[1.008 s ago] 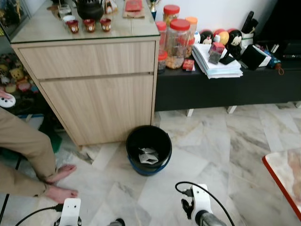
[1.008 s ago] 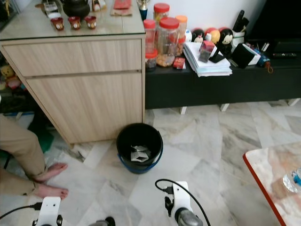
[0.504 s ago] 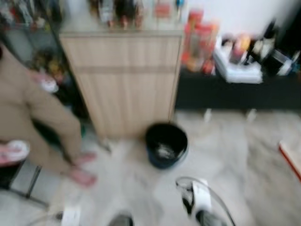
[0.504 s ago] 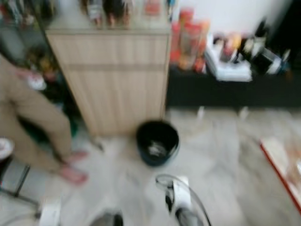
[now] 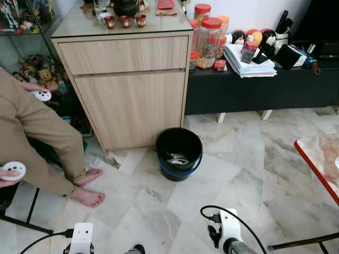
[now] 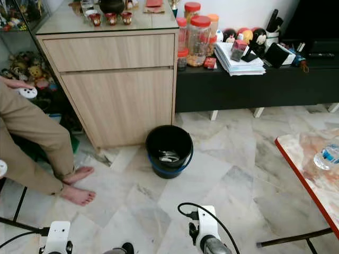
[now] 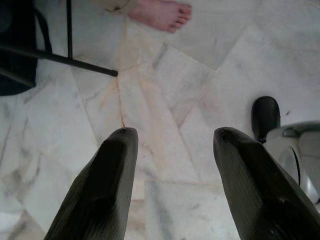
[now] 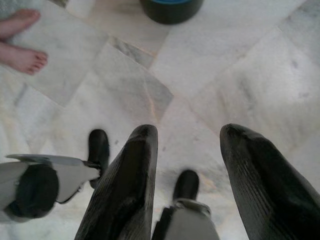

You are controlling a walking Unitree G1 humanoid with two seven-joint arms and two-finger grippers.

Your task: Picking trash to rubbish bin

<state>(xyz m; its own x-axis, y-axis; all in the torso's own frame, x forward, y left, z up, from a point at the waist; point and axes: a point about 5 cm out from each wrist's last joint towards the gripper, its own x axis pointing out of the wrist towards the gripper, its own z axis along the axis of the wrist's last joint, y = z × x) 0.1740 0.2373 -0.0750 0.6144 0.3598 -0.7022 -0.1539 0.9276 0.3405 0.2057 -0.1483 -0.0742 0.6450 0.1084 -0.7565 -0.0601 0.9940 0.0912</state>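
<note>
A black rubbish bin [image 5: 179, 153] with a blue band stands on the marble floor in front of the wooden cabinet [image 5: 130, 84]. Crumpled pale trash [image 5: 177, 157] lies inside it. Both arms hang low at the bottom of the eye views. My left gripper [image 7: 172, 137] is open over bare floor tiles, holding nothing. My right gripper [image 8: 187, 135] is open too, empty, pointing down at the floor with the bin's base [image 8: 171, 6] ahead of it.
A person in beige trousers [image 5: 37, 137] sits at the left, bare feet [image 5: 87, 188] on the floor, holding white controllers [image 5: 13, 169]. A low black bench [image 5: 259, 87] with jars and papers runs along the wall. A red-edged table [image 5: 318, 166] juts in at right.
The camera has pulled back and shifted, so the bin sits farther away and more of the person and floor show. The blur of half a second ago is gone. Both grippers hang as before.
</note>
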